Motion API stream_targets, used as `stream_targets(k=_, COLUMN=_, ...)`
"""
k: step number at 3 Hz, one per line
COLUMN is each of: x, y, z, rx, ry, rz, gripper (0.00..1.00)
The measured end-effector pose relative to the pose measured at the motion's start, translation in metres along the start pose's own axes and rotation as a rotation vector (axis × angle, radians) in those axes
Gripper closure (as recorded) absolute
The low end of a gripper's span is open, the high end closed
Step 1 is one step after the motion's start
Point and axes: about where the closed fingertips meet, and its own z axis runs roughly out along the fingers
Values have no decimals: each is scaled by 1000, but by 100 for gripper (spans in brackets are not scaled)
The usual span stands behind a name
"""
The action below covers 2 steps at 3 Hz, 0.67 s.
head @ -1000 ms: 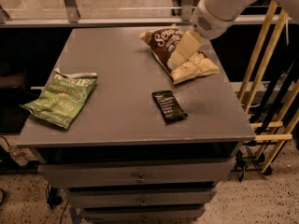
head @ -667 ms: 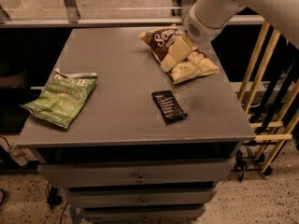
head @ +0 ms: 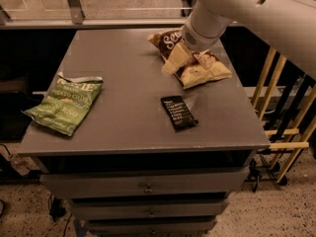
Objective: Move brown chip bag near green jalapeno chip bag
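My gripper (head: 177, 59) is down over the brown bag (head: 206, 70). The bag lies at the back right of the table (head: 126, 63), dark end toward the rear and tan end toward the front right. I do not grip the bag; whether I touch it, I cannot tell. The green bag (head: 66, 104) lies flat at the table's left front edge, well apart from the brown bag. A black packet (head: 178, 112) lies just in front of the brown bag. Drawers (head: 148, 186) sit under the tabletop.
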Motion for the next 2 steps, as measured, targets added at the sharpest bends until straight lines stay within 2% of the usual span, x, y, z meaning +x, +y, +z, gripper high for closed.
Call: stream_targets(k=2, x=-3, y=8, z=33, rx=10, ry=42, rz=-10, gripper=0)
